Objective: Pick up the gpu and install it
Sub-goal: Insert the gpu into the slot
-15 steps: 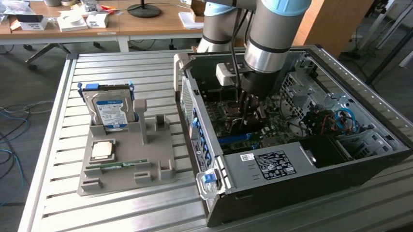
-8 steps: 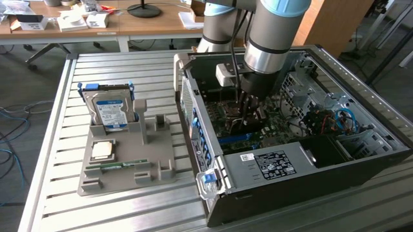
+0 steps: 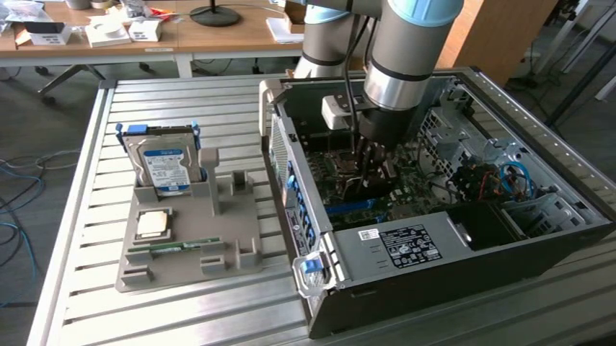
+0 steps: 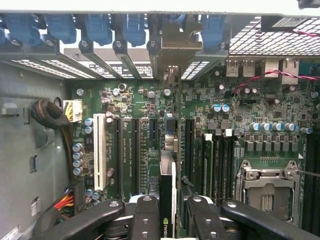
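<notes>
between the black fingers of the gripper the gpu is pinched by its faces, so the wrist view sees it edge-on as a thin dark strip with a green logo. the fingers press on it from both sides, with no gap showing. the card's long axis runs along the expansion slots of the motherboard, toward the rear wall of the case, where a row of blue latches sits above the slot openings. a metal bracket at that wall lines up with the card's far end. the card's free edge points straight at the board, and it seems to stand over one of the slots beside the white one. whether it is seated cannot be told.

the exterior view shows the arm dropping nearly upright into the open computer case, with the gripper low over the board. well apart, toward that view's left, a grey tray holds the hard drive and the memory stick.
</notes>
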